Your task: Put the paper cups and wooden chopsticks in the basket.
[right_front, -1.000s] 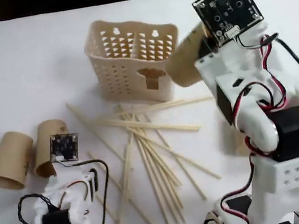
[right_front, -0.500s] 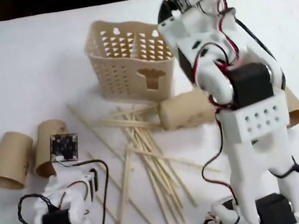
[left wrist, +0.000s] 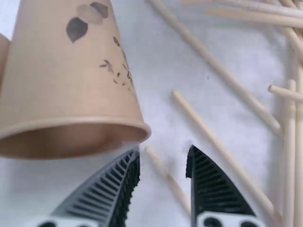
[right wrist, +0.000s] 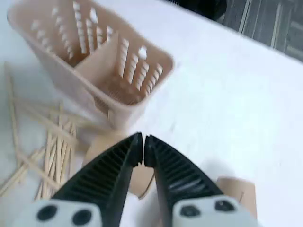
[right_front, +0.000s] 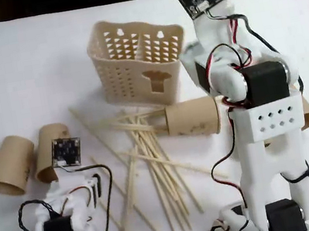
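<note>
One cup (right_front: 193, 118) lay on its side just beside the basket (right_front: 131, 81), across scattered chopsticks (right_front: 158, 174).
Left gripper (left wrist: 161, 158) was released, straddling one chopstick (left wrist: 165, 172) beside a second cup (left wrist: 66, 85); right gripper (right wrist: 143, 142) was clenched, empty, above the fallen cup.

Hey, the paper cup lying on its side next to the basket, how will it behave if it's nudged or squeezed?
The paper cup lies on its side, so a nudge would probably roll it, curving because it tapers slightly. Being paper, it is likely very light and easy to crush in a tight grip.
</note>
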`<state>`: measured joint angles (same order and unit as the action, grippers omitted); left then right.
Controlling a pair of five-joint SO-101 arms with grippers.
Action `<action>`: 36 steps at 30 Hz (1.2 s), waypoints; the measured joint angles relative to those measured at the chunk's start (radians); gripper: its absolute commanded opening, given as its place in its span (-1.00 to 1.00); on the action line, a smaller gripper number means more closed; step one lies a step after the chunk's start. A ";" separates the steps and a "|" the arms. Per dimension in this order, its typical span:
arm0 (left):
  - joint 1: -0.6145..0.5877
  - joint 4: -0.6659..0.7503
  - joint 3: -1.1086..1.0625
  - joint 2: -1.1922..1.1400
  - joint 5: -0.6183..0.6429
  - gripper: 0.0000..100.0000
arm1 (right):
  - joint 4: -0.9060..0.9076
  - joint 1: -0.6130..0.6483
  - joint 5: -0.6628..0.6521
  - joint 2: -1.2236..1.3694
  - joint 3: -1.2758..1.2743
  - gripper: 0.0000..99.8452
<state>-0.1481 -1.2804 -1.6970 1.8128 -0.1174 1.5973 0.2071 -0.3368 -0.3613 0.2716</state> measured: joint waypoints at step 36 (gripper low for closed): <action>0.000 0.000 0.000 0.000 0.000 -0.65 | -0.341 -0.692 -1.384 -0.393 -1.224 -0.41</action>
<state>-0.1481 -1.2804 -1.6970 1.8128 -0.1174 1.2566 -0.4849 -1.7208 -0.7541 -0.9528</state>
